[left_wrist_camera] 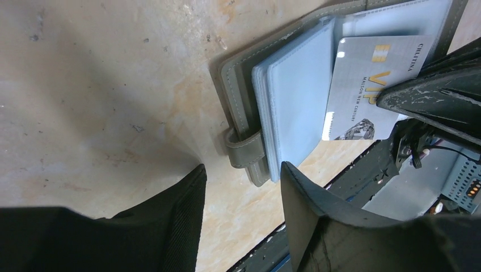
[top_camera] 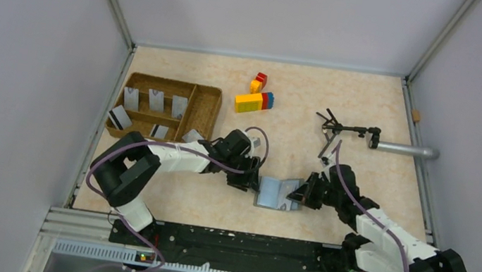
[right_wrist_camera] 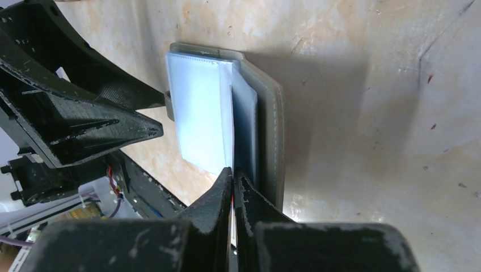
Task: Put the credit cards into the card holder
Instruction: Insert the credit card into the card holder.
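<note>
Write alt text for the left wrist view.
An open grey card holder lies on a beige table, a silver VIP credit card showing beside its pale blue sleeves. The fingers of the left gripper stand apart in the foreground by the holder's strap; the right gripper overlaps the card's right edge.

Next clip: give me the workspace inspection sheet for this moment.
Surface: beige table, scuffed.
Job's things: holder lies open near the arms, one card partly in it; other cards sit in the tray.
Clutter: blocks; rod with a black claw.
Grippers: left tool open by the holder's strap; right tool shut, it seems on the card.
Cables: purple cables along both arms.
Surroundings: grey walls; metal rail at the near edge.
</note>
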You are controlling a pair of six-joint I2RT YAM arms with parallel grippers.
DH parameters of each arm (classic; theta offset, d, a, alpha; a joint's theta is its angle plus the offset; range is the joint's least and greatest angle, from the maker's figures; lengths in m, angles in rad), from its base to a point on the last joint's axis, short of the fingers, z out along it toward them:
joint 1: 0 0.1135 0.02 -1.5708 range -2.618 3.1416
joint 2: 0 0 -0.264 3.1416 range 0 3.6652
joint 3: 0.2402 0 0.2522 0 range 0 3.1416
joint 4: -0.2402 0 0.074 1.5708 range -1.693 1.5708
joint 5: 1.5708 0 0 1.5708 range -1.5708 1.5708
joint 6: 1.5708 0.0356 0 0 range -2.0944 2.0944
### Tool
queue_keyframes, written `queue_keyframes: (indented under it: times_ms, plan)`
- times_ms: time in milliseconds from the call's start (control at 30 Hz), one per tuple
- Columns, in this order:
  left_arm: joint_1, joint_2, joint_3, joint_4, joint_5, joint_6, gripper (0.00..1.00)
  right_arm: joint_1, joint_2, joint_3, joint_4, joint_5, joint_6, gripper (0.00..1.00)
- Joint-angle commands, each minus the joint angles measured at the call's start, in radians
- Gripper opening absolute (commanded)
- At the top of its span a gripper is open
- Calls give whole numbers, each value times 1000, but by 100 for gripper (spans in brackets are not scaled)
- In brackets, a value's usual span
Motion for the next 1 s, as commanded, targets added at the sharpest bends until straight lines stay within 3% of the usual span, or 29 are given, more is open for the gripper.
queue_keyframes:
  times_ms: [0,333,600,967]
  plan:
    - [-6,34,18,12,-46,9,52,-21,19,-17,105,-37,17,0]
    - [-7,77,20,23,-37,14,40,-39,100,-36,160,-71,10,0]
    - [-6,87,21,30,-29,12,23,-40,171,-46,221,-105,13,0]
    - [-7,94,17,40,-17,3,17,-39,211,-39,222,-43,3,0]
